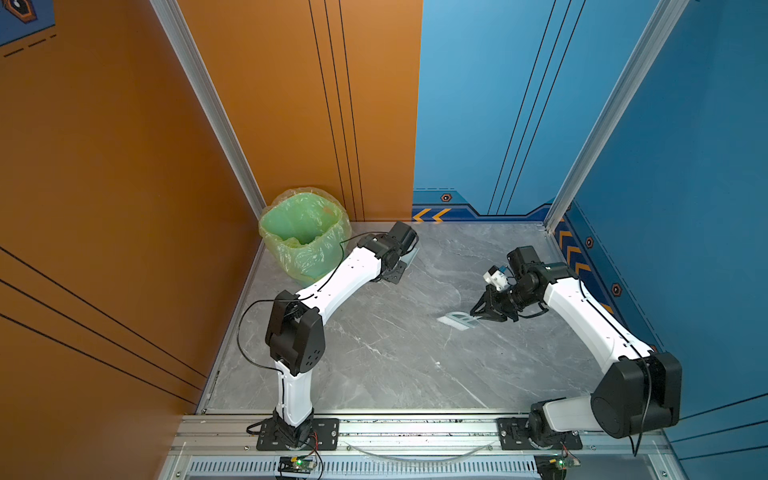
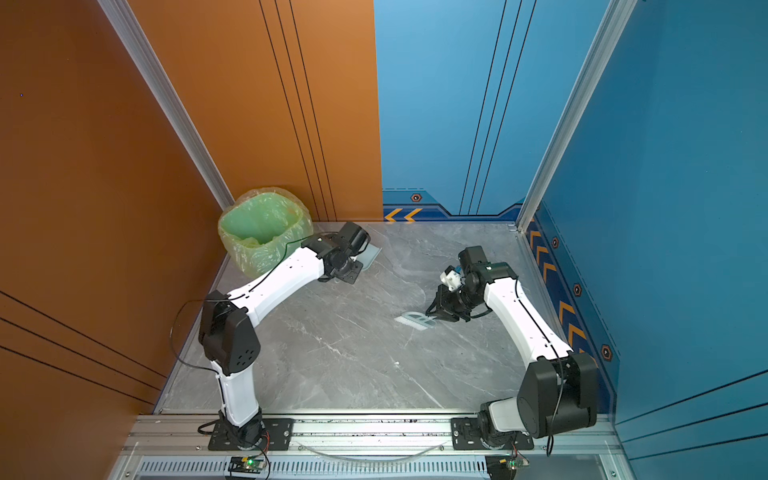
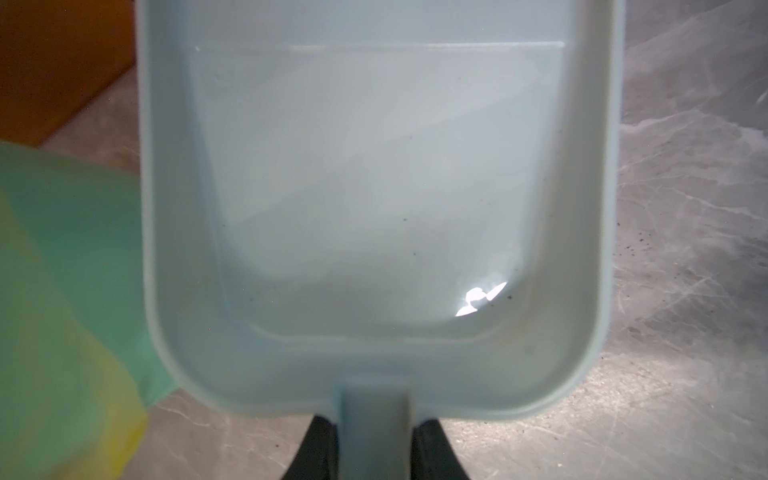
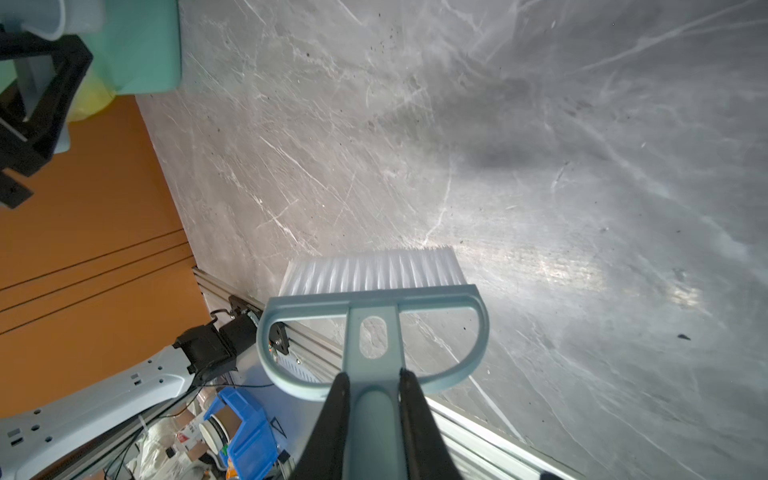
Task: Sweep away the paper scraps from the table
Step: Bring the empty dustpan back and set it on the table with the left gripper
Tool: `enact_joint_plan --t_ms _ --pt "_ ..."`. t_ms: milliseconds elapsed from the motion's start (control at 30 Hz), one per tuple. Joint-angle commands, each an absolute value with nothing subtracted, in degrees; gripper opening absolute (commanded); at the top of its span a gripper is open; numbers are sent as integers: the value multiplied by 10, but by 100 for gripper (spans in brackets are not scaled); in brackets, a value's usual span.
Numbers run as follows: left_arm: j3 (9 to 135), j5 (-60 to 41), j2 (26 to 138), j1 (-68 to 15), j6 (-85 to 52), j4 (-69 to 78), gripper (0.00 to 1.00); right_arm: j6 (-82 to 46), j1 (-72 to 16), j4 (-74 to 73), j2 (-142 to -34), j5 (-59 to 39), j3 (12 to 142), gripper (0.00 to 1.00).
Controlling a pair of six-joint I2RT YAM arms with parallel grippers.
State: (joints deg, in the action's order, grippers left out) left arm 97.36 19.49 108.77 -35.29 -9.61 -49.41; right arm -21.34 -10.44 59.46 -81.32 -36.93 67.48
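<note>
I hold the pale blue-grey plastic dustpan [image 3: 374, 187] in my left gripper [image 3: 374, 440], the white-bristled blue-grey hand brush [image 4: 374, 307] in my right gripper [image 4: 372, 399]

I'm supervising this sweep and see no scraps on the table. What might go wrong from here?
The dustpan, clamped in the left gripper, is right beside the bin bag; a swing that way may snag the thin plastic. The right gripper pinches the brush by its narrow handle; pressing the bristles hard on the table may twist it loose.
</note>
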Motion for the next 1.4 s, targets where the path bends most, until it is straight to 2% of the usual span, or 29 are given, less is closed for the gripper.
enact_joint_plan --t_ms 0,233,700,1100,1367 --pt "934 206 1043 -370 -191 -440 0 -195 -115 634 -830 -340 704 0" --pt "889 257 1029 -386 -274 -439 0 -195 -136 636 -844 -319 719 0" --pt "822 248 1027 -399 -402 -427 0 -187 -151 636 -857 -308 712 0" --pt "784 204 1056 -414 -431 -387 0 -172 -154 632 -861 -306 695 0" --pt "812 182 1101 -424 -422 -370 0 -177 -160 628 -881 -307 705 0"
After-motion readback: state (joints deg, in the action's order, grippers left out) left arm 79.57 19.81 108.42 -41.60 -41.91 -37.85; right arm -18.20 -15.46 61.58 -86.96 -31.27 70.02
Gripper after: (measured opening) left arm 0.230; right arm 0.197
